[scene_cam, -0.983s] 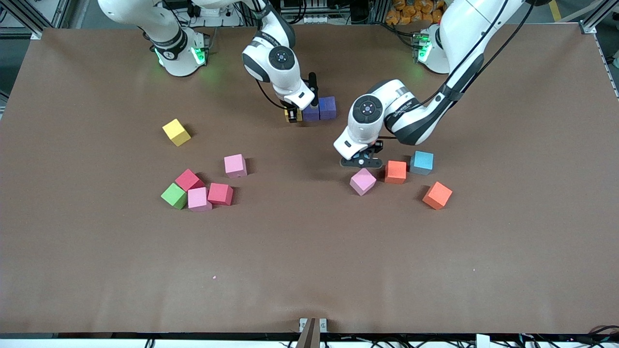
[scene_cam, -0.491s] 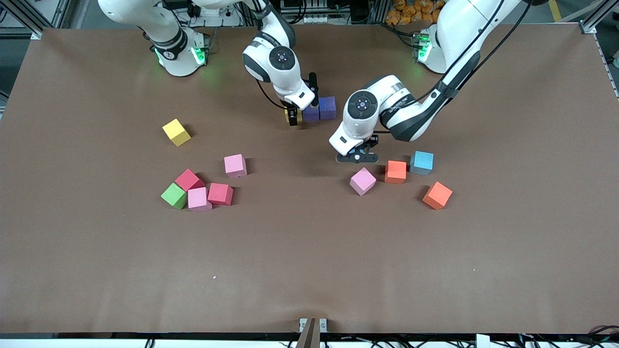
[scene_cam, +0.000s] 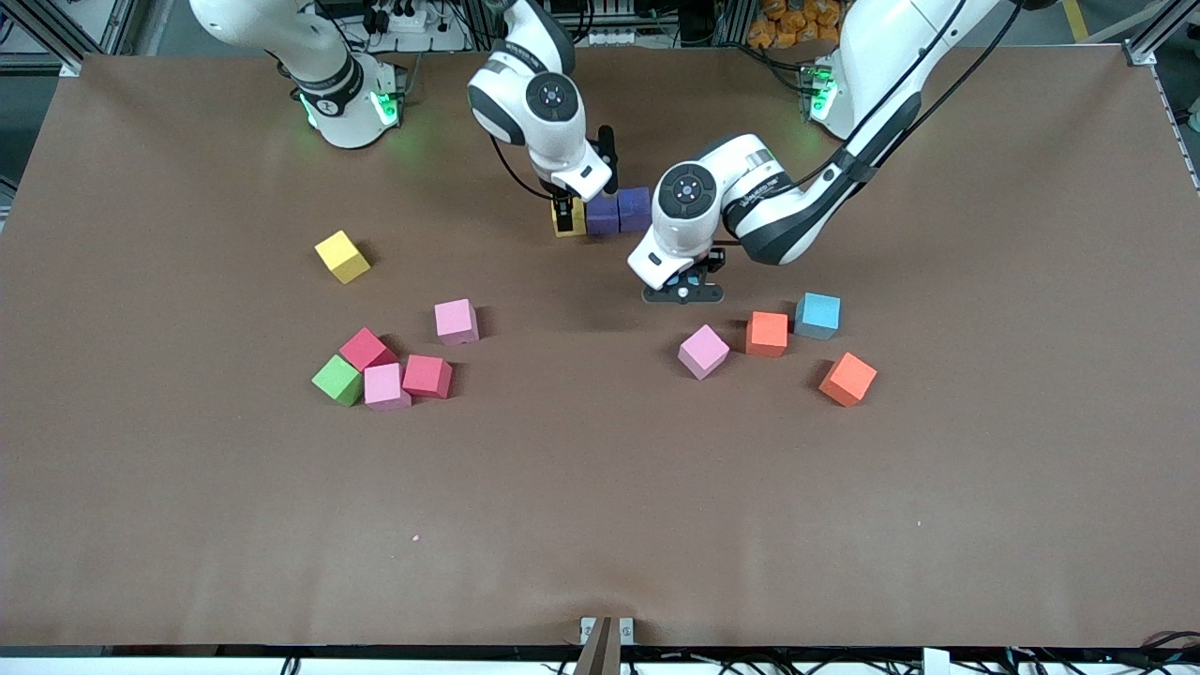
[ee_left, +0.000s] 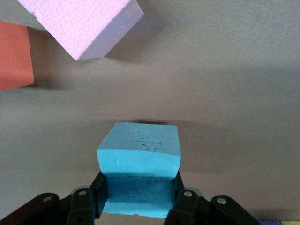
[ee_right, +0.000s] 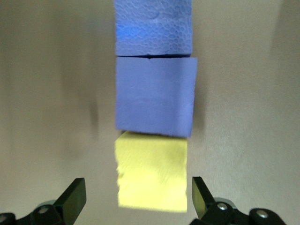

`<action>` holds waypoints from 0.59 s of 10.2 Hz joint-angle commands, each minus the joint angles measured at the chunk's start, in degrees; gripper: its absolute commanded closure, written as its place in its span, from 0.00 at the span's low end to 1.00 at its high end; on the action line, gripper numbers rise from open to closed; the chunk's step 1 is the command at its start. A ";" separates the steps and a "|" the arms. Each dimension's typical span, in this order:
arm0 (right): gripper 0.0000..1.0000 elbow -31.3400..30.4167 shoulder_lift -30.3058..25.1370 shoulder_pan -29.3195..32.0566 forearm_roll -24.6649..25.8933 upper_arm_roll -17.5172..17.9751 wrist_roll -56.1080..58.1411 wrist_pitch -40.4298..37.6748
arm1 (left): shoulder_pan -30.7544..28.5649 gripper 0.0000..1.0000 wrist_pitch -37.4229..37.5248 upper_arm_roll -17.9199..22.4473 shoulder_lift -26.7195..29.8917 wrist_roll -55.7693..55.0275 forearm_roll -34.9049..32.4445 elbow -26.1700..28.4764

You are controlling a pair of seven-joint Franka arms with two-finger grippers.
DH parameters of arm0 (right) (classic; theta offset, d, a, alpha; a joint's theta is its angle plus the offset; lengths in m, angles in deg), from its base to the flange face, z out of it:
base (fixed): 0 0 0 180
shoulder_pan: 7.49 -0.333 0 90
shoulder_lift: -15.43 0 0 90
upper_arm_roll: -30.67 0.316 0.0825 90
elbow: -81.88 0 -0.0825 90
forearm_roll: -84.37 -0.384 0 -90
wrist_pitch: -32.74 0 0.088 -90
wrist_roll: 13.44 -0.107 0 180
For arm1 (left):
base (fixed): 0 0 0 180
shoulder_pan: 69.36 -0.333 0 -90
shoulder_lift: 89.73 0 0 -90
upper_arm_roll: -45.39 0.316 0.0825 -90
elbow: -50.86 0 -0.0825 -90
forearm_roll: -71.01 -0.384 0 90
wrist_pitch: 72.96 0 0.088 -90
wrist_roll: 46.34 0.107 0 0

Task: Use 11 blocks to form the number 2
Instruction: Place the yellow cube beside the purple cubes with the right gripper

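Spanning the brown counter (scene_cam: pixel 600 487), aluminium framing at its corners. Left hand (ee_left: pixel 140 206) clamped on light blue cube (ee_left: pixel 139 166) over bare counter. Right hand (ee_right: pixel 136 197) apart above yellow cube (ee_right: pixel 152 176), beside two purple cubes (ee_right: pixel 154 93).

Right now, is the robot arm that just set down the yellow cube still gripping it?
No. The right gripper stands open, fingers clear of the yellow cube on both sides.

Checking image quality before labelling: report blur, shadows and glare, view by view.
Front view: sharp; soft shadows beside each cube and under both arms; green glow on the table by the right arm's base. Left wrist view: light blue cube crisp, with a shadow at its top edge. Right wrist view: slightly blurred; yellow cube washed out.
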State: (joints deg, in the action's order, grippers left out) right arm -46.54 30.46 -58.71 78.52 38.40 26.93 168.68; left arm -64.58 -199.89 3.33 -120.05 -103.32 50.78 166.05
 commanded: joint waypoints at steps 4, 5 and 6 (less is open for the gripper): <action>0.00 -1.66 -12.63 8.92 -0.40 -0.34 1.81 -14.72 | 1.01 0.49 1.24 -2.68 0.96 -8.92 1.17 -0.06; 0.00 -2.18 -14.92 13.38 -0.31 -0.35 1.90 -15.86 | 2.06 0.49 1.24 -2.68 0.79 -10.16 1.17 -0.14; 0.00 -2.10 -15.90 16.90 -0.14 -0.35 1.90 -17.01 | 2.51 0.49 1.24 -2.68 0.44 -11.22 1.17 -0.23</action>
State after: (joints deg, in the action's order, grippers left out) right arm -46.73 18.26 -46.69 78.62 37.55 27.89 153.05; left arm -62.94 -199.70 0.79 -120.05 -112.77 50.79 165.99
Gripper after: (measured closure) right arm 0.000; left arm 0.441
